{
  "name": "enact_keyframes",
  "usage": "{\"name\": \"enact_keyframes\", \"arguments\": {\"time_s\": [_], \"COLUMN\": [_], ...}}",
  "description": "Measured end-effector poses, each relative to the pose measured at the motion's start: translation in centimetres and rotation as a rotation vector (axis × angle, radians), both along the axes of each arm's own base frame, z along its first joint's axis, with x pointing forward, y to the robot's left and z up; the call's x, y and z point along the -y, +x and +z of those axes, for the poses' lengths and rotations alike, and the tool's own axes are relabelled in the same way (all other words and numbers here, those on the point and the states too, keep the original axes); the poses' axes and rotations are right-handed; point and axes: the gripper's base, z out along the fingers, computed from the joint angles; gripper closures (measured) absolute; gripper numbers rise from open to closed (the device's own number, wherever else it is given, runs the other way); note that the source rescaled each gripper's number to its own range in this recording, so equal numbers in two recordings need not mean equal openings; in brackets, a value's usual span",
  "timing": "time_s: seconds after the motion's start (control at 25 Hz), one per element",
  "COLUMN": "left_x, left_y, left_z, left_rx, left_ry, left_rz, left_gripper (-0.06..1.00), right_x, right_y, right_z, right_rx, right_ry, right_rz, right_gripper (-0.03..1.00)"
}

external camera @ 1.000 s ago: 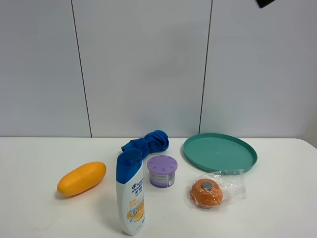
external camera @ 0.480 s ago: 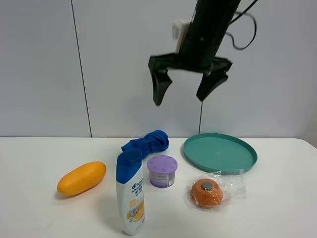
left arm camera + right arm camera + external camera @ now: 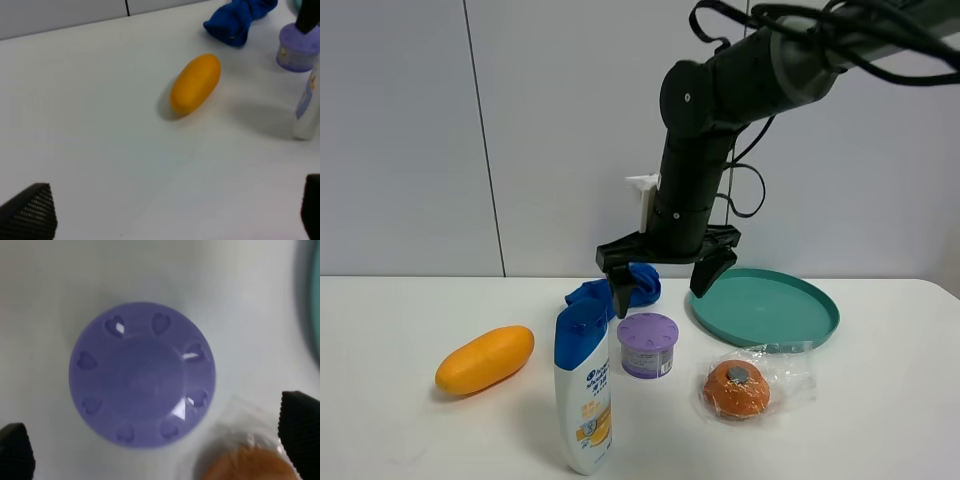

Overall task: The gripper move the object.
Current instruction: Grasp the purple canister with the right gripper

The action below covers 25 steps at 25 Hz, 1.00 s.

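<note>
While I watch from the high camera, I log the scene item by item. Item one, right gripper (image 3: 660,291): black claw on a dark grey arm, pointing down over the middle of the white table (image 3: 410,440), jaws spread wide and holding nothing. Item two, the object, a squat lilac jar (image 3: 647,345): it stands upright on the table directly below that claw, its heart-pierced lid filling the right wrist view, with one fingertip (image 3: 15,452) off to either side and clear of it. Item three, shampoo bottle (image 3: 583,398): white with a blue cap, upright, just left of the jar and nearer to me. Item four, blue cloth (image 3: 618,286): bunched on the far side of the jar, partly behind the claw. Item five, teal plate (image 3: 790,320): right of the jar, farther back. Item six, orange round thing in clear wrap (image 3: 737,390): near the plate, right of the jar. Item seven, yellow-orange oval fruit (image 3: 485,360): lying on its side, well left of the bottle. Item eight, left gripper (image 3: 170,210): high over bare table, jaws wide, empty.
</note>
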Motion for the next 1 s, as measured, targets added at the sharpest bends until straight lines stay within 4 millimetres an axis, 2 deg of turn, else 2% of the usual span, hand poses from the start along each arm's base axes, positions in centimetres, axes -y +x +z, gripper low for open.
{"name": "enact_keyframes", "arguments": {"time_s": [0.4, 1.0], "left_x": [0.0, 0.0], "left_y": [0.0, 0.0], "left_z": [0.0, 0.0], "left_rx": [0.0, 0.0], "left_ry": [0.0, 0.0], "left_rz": [0.0, 0.0], "left_gripper": [-0.06, -0.06], "right_x": [-0.6, -1.1], "right_y": [1.1, 1.5], "right_z": [-3.7, -6.5], "right_rx": [0.025, 0.011], "right_ry": [-0.007, 0.016], "right_rz": [0.003, -0.007], "right_gripper": [-0.03, -0.03]}}
